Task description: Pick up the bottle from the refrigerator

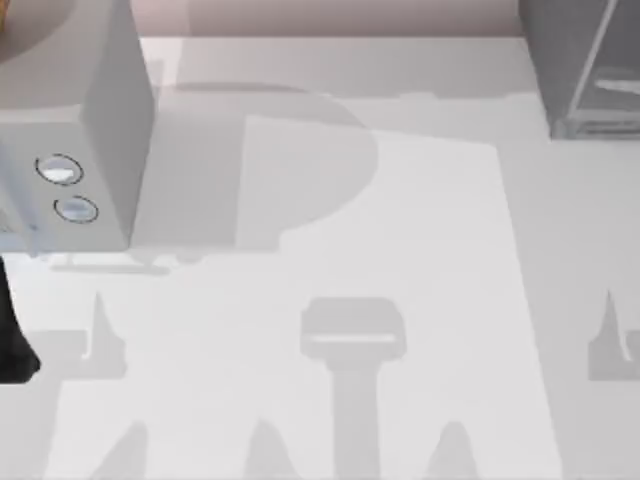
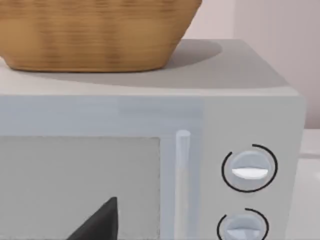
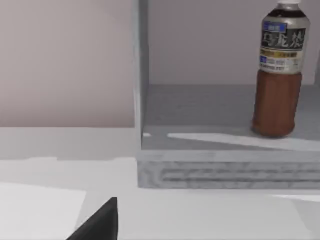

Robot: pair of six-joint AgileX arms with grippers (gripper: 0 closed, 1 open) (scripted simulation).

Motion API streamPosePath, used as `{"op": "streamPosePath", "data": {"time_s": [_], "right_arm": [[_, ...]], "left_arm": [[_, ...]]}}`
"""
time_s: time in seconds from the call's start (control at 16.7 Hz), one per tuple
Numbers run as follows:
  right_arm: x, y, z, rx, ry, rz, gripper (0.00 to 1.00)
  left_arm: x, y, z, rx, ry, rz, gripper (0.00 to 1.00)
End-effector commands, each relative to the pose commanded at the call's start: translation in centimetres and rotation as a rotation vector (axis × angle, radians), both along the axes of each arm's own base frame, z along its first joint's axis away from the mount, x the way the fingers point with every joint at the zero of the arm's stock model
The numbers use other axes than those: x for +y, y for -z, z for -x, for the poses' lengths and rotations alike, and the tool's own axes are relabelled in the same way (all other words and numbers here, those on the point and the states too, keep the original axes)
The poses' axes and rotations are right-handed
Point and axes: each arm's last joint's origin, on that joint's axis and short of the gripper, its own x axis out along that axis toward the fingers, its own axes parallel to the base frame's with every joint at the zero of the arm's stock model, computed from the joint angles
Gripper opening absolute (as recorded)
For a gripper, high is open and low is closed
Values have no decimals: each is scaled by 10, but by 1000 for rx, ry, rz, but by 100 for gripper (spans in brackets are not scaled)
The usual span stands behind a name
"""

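bottle [image 3: 278, 75] stands upright on the fridge [image 3: 225, 165] shelf; can't tell either gripper's state from here.

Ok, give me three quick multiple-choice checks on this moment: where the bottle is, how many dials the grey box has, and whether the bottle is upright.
1. Where does the bottle stand?
A. On the refrigerator shelf
B. In the wicker basket
C. On the table

2. How many round dials does the light grey box have?
A. One
B. Two
C. Four

3. How is the bottle set?
A. On its side
B. Upside down
C. Upright, cap up

Answers: 1 A, the right wrist view shows it on the grey shelf inside the frame. 2 B, two dials sit one above the other. 3 C, its base rests on the shelf and its cap is on top.
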Motion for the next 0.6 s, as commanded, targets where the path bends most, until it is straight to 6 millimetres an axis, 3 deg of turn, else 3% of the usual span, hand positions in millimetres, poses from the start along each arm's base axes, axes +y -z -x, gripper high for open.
{"op": "streamPosePath", "data": {"time_s": [0.36, 0.6], "right_arm": [[-3, -7, -6, -16, 2, 3, 100], [-13, -19, -24, -41, 9, 12, 100]], "left_arm": [[0, 0, 0, 0, 0, 0, 100], [0, 0, 0, 0, 0, 0, 100]]}}
